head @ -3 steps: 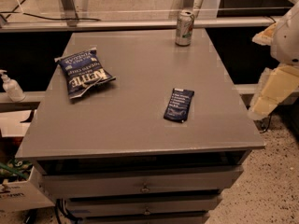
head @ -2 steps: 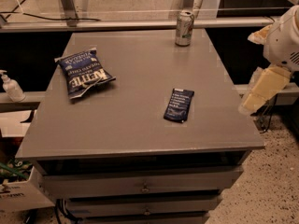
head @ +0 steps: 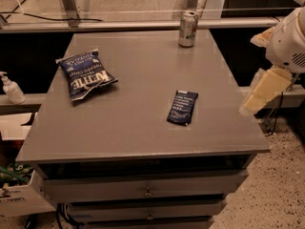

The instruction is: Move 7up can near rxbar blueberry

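The 7up can (head: 188, 29) stands upright at the far edge of the grey table (head: 133, 123), right of centre. The rxbar blueberry (head: 182, 107), a flat dark navy wrapper, lies on the table right of the middle, well in front of the can. My gripper (head: 261, 92) hangs at the right edge of the view, just beyond the table's right edge, level with the bar and to its right. It is apart from both things and holds nothing that I can see.
A crinkled blue chip bag (head: 85, 75) lies on the table's left part. A metal rail (head: 143, 24) runs behind the table. A white pump bottle (head: 11, 88) stands on a ledge at the left. Drawers (head: 147, 190) are below the tabletop.
My arm and gripper have shifted a little to the left, closer to the table's right edge. The can, bar and bag have not moved.
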You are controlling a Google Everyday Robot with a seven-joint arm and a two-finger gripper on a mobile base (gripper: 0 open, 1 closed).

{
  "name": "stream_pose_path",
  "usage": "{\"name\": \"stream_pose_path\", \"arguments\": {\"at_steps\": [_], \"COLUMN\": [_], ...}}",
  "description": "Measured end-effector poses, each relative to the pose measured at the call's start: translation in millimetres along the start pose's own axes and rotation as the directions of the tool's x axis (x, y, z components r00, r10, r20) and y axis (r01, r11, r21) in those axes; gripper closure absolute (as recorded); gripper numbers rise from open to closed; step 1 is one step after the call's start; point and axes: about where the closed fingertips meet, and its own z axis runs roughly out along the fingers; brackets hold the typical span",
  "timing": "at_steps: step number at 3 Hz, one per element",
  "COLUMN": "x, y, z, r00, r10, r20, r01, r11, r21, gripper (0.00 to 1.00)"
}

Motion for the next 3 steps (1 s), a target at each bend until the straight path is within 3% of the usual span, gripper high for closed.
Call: {"name": "stream_pose_path", "arguments": {"at_steps": [1, 2, 3], "x": [-4, -10, -17], "y": [-12, -36, -65], "z": [22, 43, 66], "r00": [0.995, 0.973, 0.927], "r10": [0.075, 0.158, 0.243], "r20": [0.065, 0.166, 0.285], "r01": [-0.075, -0.163, -0.264], "r11": [0.9972, 0.9866, 0.9638], "r21": [-0.005, 0.014, 0.037], "gripper": [0.0, 0.0, 0.0]}}
